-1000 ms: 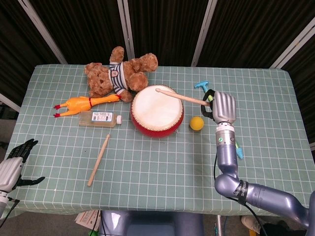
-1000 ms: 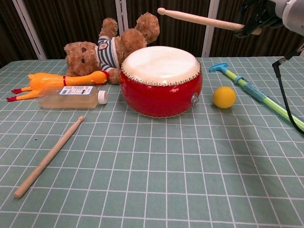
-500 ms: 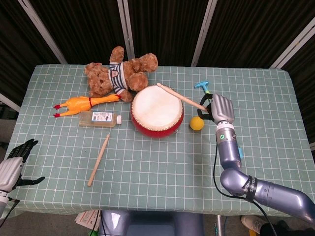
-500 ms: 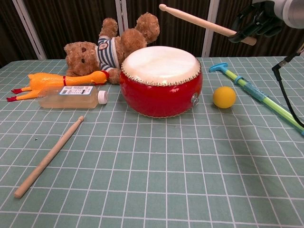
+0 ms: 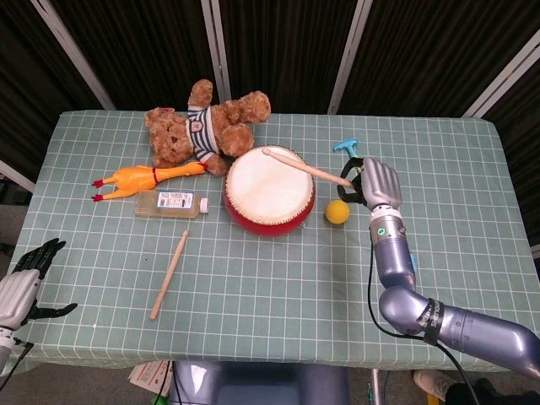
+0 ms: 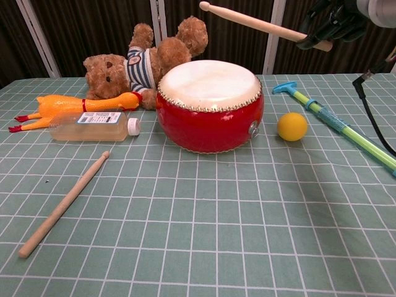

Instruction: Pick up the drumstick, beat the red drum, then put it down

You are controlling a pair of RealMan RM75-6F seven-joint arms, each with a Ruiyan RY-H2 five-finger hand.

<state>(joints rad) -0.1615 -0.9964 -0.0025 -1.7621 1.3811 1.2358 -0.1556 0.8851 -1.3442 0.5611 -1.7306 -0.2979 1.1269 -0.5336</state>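
R hand [image 5: 379, 184] grips the butt end of a drumstick [image 5: 305, 168], fingers wrapped round it; in chest view the hand [image 6: 331, 25] sits at the top right corner, partly cut off by the frame edge, so finger detail is hard to read there. The stick [image 6: 257, 23] slopes up and away from the hand, tip raised above the red drum [image 6: 209, 105], not touching the skin. From the head view the tip shows over the far edge of the drum [image 5: 269, 191], w/ the hand just right of the drum. Near the hand: a yellow ball [image 5: 337, 211] on the cloth betw. drum and forearm, and a teal-handled toy stick [image 6: 334, 125] whose far length is hidden behind the arm in head view and cut off at the right edge in chest view. A 2nd drumstick [image 5: 170, 274] lies flat on the green checked tablecloth [image 5: 270, 295], well left of the drum, front side. Behind-left of the drum: teddy bear [image 5: 202, 125], rubber chicken [image 5: 143, 178], clear bottle [image 5: 170, 203] lying on its side; label too small to read. L hand [image 5: 24, 283] hangs off the table's near left corner, fingers apart, holding nothing, wrist cut off by the frame; not seen in chest view.
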